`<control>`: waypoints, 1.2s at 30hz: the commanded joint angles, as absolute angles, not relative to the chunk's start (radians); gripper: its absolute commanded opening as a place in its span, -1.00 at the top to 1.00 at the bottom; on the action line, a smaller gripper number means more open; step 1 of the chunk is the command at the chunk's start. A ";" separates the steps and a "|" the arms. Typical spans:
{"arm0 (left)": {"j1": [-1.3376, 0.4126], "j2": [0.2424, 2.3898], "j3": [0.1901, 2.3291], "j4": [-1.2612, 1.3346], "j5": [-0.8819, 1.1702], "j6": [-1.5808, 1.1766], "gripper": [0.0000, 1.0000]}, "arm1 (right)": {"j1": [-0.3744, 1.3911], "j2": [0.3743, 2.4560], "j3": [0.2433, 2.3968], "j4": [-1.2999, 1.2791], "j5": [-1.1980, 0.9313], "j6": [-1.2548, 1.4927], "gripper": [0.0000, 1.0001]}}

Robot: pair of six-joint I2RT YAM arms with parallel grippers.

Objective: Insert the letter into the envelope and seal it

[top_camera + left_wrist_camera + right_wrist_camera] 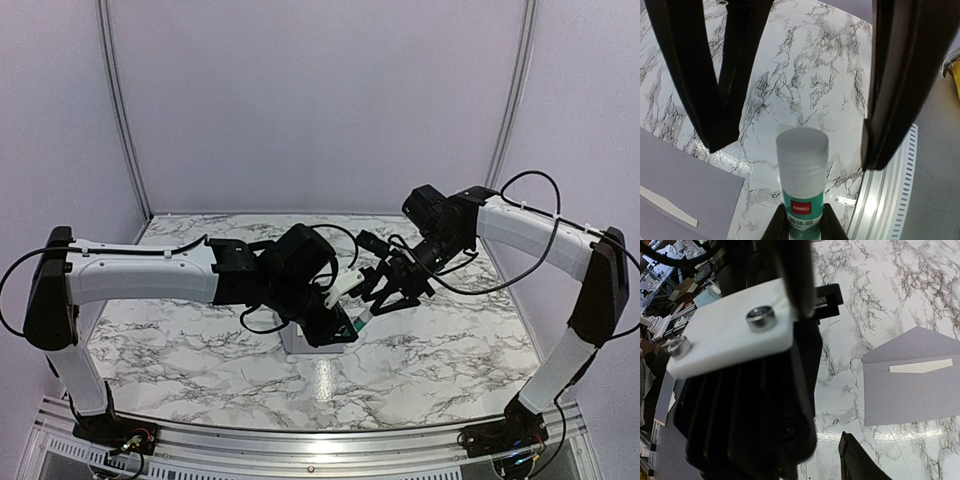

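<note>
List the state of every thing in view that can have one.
left gripper: shut on the glue stick.
right gripper: open, fingers either side of the cap, not touching it.
glue stick: capped.
envelope: flat on the table, flap open, unsealed.
letter: inside the envelope, one edge showing at the mouth.

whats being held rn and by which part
A glue stick, pinched by the left tool around its green-labelled body, capped end free. The right tool holds nothing.

One envelope point(920, 395); one glue stick point(802, 175).
</note>
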State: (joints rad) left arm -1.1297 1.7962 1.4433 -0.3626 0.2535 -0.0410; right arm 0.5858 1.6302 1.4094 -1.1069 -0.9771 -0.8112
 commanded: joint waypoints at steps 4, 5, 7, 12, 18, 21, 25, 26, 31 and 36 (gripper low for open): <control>-1.127 1.782 1.433 -0.336 0.255 -0.043 1.00 | 0.603 1.622 1.402 -1.091 -0.942 -0.809 0.01; -1.126 1.782 1.433 -0.335 0.255 -0.042 1.00 | 0.603 1.622 1.399 -1.090 -0.940 -0.809 0.00; -1.127 1.781 1.433 -0.333 0.253 -0.041 1.00 | 0.604 1.622 1.395 -1.086 -0.935 -0.807 0.00; -1.127 1.780 1.432 -0.330 0.251 -0.037 1.00 | 0.604 1.620 1.383 -1.053 -0.942 -0.777 -0.01; -1.127 1.777 1.412 -0.311 0.240 -0.044 1.00 | 0.604 1.528 1.321 -0.899 -0.969 -0.695 -0.11; -1.127 1.771 1.395 -0.291 0.236 -0.049 1.00 | 0.603 1.528 1.319 -0.902 -0.950 -0.689 -0.15; -1.127 1.762 1.376 -0.271 0.237 -0.052 1.00 | 0.600 1.520 1.304 -0.894 -0.955 -0.673 -0.22; -1.127 1.761 1.372 -0.269 0.236 -0.052 1.00 | 0.597 1.516 1.302 -0.890 -0.958 -0.668 -0.22; -1.127 1.745 1.358 -0.259 0.231 -0.054 1.00 | 0.587 1.513 1.289 -0.873 -0.944 -0.653 -0.24; -1.126 1.730 1.352 -0.253 0.226 -0.054 1.00 | 0.586 1.535 1.279 -0.898 -0.946 -0.669 -0.24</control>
State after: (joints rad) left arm -1.1297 1.7844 1.3636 -0.2855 0.2356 -0.0460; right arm 0.5903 1.5368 1.2827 -0.8963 -0.9512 -0.6693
